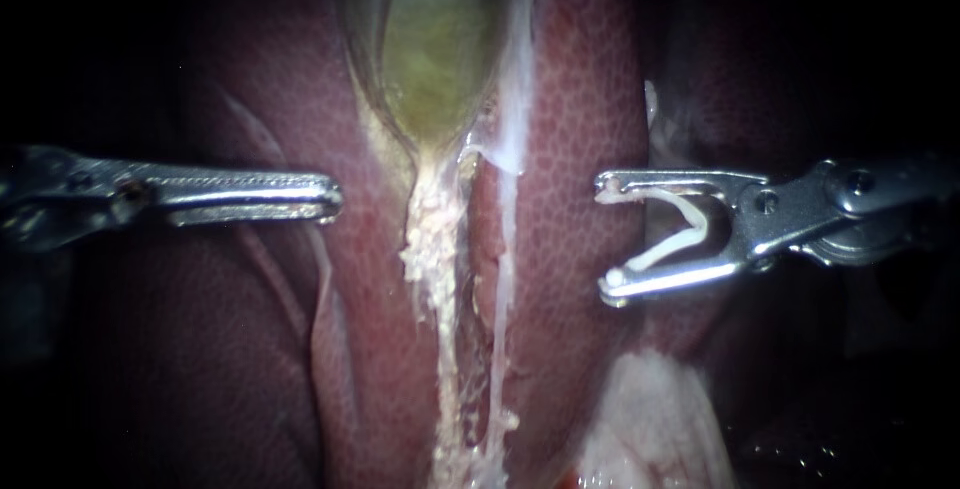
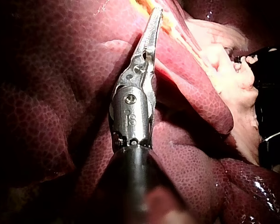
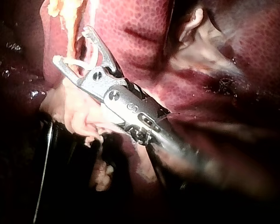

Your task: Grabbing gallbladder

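The greenish gallbladder [image 1: 435,59] lies at top centre and narrows downward into a pale, crumbly strand of tissue [image 1: 432,249]. My left instrument [image 1: 328,195] comes in level from the left with its jaws shut and empty. Its tip is over the liver, short of the strand. In the left wrist view the shut jaws [image 2: 156,15] point toward yellowish tissue ahead. My right instrument [image 1: 608,237] stands to the right of the strand over a liver lobe. Its jaws are spread, with a white V-shaped clip [image 1: 680,229] seated between them. The right wrist view shows those jaws [image 3: 71,45] holding the clip [image 3: 79,63].
Dark red liver [image 1: 580,109] flanks the gallbladder on both sides. A whitish film [image 1: 515,99] runs down the gallbladder's right edge. Pale fatty tissue [image 1: 650,419] sits at the lower right, under my right instrument.
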Controlling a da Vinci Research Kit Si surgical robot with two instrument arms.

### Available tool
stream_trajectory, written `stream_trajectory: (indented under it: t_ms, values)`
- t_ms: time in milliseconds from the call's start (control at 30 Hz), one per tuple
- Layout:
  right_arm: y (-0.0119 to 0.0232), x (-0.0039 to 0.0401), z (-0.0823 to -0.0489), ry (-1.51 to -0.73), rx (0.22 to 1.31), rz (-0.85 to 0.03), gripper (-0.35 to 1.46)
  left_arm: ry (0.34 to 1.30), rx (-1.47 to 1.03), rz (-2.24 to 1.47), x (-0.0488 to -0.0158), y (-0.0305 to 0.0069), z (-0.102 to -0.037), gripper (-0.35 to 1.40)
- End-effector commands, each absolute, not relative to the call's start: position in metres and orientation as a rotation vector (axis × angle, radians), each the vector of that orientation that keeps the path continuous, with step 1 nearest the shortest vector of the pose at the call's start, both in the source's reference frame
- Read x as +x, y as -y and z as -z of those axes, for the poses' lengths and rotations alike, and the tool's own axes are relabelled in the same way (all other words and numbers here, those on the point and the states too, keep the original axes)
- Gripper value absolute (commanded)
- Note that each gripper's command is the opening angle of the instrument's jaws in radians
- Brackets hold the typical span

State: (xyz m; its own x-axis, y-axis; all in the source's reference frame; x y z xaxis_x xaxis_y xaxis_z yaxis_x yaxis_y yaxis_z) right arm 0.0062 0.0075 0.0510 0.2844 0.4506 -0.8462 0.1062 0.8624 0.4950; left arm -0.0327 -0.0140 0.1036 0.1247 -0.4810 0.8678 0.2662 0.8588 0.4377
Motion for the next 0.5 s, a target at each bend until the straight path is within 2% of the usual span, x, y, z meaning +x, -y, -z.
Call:
stream_trajectory:
  t_ms: [33,433,500]
  values:
    - [-0.0075,0.0062,-0.0510,-1.276,0.515,-0.244,0.55,1.341,0.193,0.549,-0.0327,0.0140,-0.1036,-0.35]
    - [-0.0075,0.0062,-0.0510,-1.276,0.515,-0.244,0.55,1.341,0.193,0.550,-0.0327,0.0138,-0.1035,-0.35]
    - [-0.0075,0.0062,-0.0510,-1.276,0.515,-0.244,0.55,1.341,0.193,0.550,-0.0327,0.0137,-0.1034,-0.15]
